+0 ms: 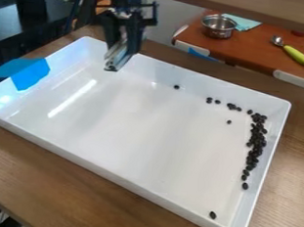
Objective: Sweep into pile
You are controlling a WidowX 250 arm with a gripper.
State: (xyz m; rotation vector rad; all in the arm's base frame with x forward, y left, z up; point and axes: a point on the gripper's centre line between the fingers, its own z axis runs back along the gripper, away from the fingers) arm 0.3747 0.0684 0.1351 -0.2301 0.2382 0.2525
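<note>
Gripper (pixel 114 64) hangs over the far-left part of the tray, pointing down, well apart from the beans. It is closed; cannot tell whether it is pinching anything. The position looks like a standoff, good for picking an approach without scattering the load.

Dark beans (pixel 256 148): most lie in a long, crowded band inside the tray's right wall, thickest towards the far corner, thinning nearer. The wall probably serves as a backstop. Small clusters sit along the far side, with a lone bean (pixel 177 87) farther left and another stray (pixel 213 215) by the near-right corner. Gathering is well along, in my judgement, but this is more strip than pile. Next: draw strays in, compress the strip lengthwise. Risk: round beans rolling off, or catching against the wall.

White tray (pixel 135 187) on a wooden table (pixel 97 192); blue tape (pixel 32 73) over its left end, presumably to stop it sliding.

Beyond: metal pot (pixel 218 28), green-handled spoon (pixel 293 53), likely set aside as unneeded.
</note>
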